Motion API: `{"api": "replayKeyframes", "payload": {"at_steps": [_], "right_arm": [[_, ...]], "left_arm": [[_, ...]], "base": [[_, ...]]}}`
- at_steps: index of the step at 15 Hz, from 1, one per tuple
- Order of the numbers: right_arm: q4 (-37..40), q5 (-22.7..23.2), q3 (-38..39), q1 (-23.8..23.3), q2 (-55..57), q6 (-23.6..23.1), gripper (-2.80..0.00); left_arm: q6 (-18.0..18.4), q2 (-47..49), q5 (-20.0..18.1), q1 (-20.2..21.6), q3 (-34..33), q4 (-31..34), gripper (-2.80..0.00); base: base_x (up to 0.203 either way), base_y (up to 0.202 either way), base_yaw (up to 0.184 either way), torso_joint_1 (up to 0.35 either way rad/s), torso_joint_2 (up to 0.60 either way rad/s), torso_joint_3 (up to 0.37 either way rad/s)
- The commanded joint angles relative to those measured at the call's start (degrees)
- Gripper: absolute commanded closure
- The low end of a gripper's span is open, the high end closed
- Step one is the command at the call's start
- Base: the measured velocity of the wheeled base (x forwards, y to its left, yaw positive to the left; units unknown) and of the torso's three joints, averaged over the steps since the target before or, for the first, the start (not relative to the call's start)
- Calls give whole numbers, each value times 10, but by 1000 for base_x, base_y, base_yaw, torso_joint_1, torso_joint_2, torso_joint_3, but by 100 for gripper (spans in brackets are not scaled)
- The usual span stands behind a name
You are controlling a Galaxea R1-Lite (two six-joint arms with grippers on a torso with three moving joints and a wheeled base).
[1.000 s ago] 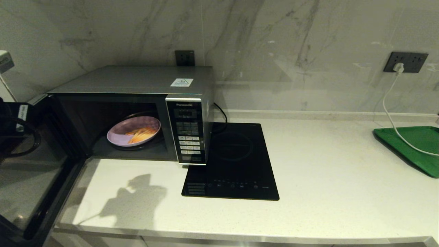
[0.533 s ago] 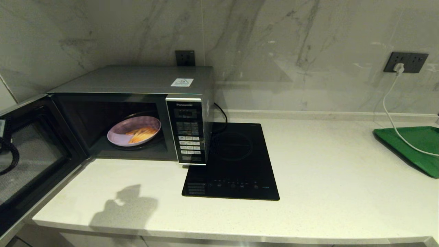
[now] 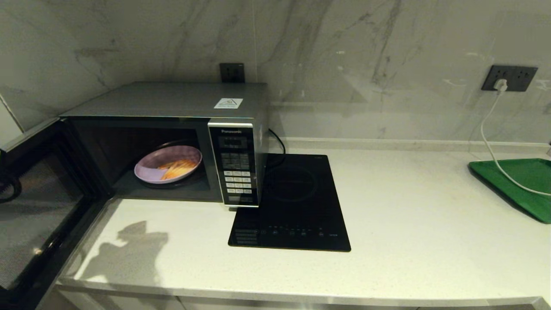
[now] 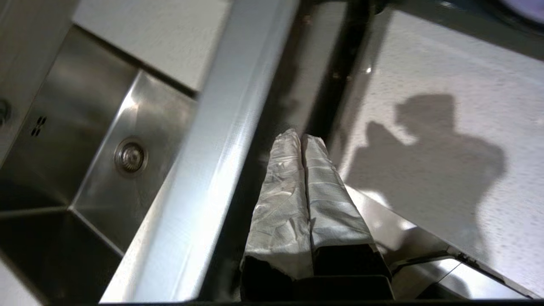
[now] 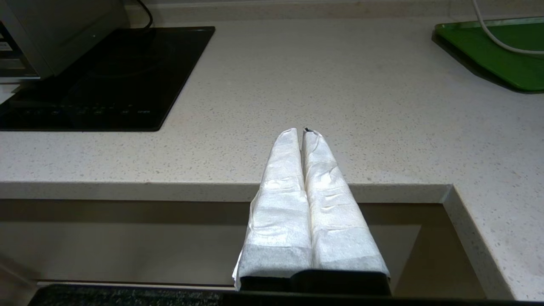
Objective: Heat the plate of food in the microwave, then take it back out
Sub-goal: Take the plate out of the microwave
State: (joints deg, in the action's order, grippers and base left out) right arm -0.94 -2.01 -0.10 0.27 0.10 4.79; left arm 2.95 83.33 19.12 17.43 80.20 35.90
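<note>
The silver microwave [image 3: 172, 101] stands at the back left of the counter, its dark glass door [image 3: 38, 206] swung open to the left. Inside it rests the lilac plate of food [image 3: 148, 170], with orange-yellow sticks [image 3: 176, 168] on it. My left gripper [image 4: 301, 138] is shut and empty; it hovers over the open door's edge [image 4: 212, 148], off the head view's left side. In the right wrist view my right gripper [image 5: 302, 132] is shut on nothing, low in front of the counter's front edge.
A black induction hob [image 3: 297, 202] lies right of the microwave. A green tray [image 3: 525, 185] with a white cable [image 3: 490, 142] across it sits at the far right. A steel sink [image 4: 76, 127] lies beyond the door, left of the counter.
My left arm has drawn back out of the head view's left edge. The microwave door swung wider, then came partly back. The arm's shadow on the counter slid left.
</note>
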Motion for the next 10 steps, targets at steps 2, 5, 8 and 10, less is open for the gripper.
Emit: {"api": "replayKeyframes", "payload": {"at_steps": [2, 5, 8, 10], "right_arm": [[0, 0, 0, 1, 0, 0, 0], [0, 0, 0, 0, 0, 0, 0], [0, 0, 0, 0, 0, 0, 0], [0, 0, 0, 1, 0, 0, 0]], "left_arm": [[1, 36, -1, 43, 0, -6, 0], [1, 36, -2, 50, 0, -16, 0], [2, 25, -3, 27, -1, -15, 0], [2, 9, -2, -3, -8, -14, 0]], "base": [[0, 0, 0, 0, 0, 0], [0, 0, 0, 0, 0, 0], [0, 0, 0, 0, 0, 0], [0, 0, 0, 0, 0, 0]]}}
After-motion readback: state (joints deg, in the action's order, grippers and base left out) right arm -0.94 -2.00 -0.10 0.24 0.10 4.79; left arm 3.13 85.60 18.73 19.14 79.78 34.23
